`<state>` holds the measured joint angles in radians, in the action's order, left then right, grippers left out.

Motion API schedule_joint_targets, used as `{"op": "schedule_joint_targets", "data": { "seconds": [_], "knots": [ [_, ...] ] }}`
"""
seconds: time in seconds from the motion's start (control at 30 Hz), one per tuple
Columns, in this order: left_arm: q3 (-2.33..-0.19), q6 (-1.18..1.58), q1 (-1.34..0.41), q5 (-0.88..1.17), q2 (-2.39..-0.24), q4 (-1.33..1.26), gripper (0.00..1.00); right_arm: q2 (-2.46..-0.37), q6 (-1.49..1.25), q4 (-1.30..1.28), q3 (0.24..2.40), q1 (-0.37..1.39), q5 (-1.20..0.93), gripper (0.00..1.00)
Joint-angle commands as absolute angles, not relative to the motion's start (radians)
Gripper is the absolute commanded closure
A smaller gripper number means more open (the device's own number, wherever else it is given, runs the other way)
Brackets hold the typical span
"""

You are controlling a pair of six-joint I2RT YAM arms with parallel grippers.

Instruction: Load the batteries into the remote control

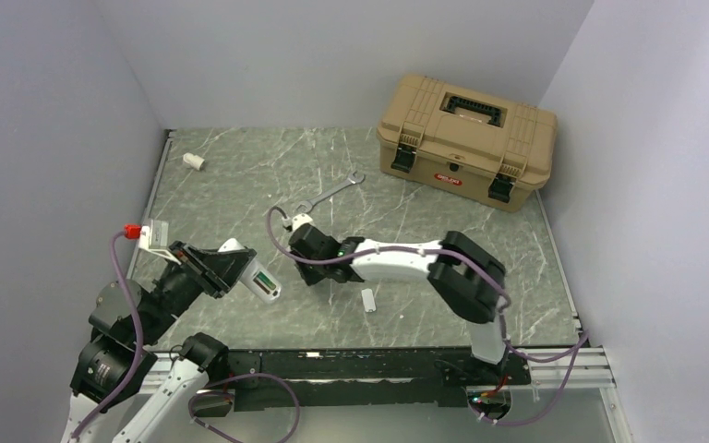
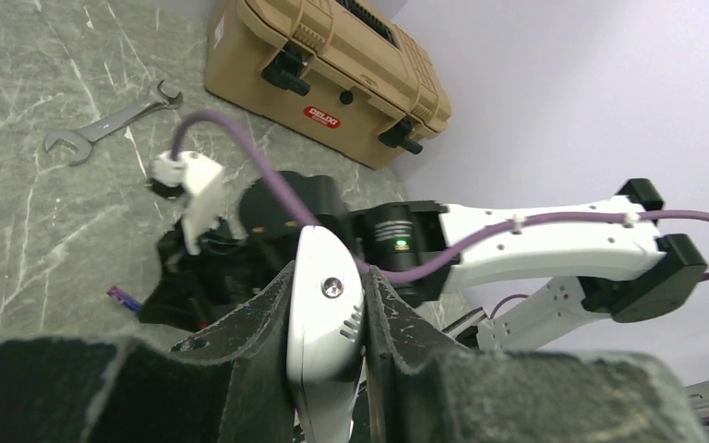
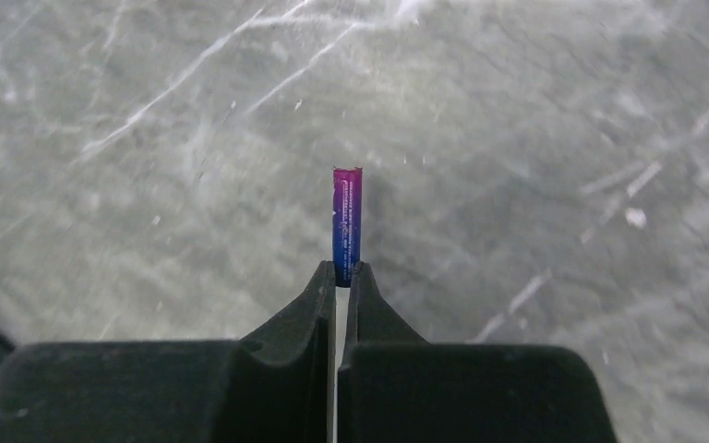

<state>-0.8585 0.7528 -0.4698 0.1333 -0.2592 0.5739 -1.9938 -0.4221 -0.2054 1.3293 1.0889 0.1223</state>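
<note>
Two grippers, both clamped on task things. We see right gripper [image 3: 342,274] pinching dark blue-purple battery [image 3: 347,217] by one end, rest sticking out ahead, low over grey marbled surface [image 3: 148,185]. Left gripper [image 2: 328,277] grips remote control [image 2: 325,341] by its sides, raised off surface; green battery [image 1: 263,279] shows in its recess. Near on surface: small white tab [image 1: 368,300]. Farther back: wrench [image 1: 329,193], tan toolbox [image 1: 466,138].

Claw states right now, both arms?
Left claw: closed on the remote control.
Right claw: closed on the dark blue-purple battery.
</note>
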Motion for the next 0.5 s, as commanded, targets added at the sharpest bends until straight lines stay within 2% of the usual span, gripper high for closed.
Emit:
{"op": "schedule_joint_targets", "data": {
  "seconds": [0.0, 0.13, 0.27, 0.47],
  "knots": [
    [-0.878, 0.749, -0.466, 0.141, -0.255, 0.562, 1.00, -1.782, -0.456, -0.070, 1.195, 1.088, 0.132, 1.00],
    [-0.834, 0.772, -0.466, 0.195, -0.265, 0.524, 1.00, -1.567, -0.473, -0.053, 1.006, 1.087, 0.128, 1.00],
    [-0.693, 0.830, -0.466, 0.262, -0.249, 0.403, 1.00, -1.314, -0.482, -0.091, 0.836, 1.089, 0.144, 1.00],
    [-0.551, 0.848, -0.466, 0.291, -0.241, 0.225, 1.00, -0.977, -0.488, -0.261, 0.773, 1.092, 0.201, 1.00]
  ]
}}
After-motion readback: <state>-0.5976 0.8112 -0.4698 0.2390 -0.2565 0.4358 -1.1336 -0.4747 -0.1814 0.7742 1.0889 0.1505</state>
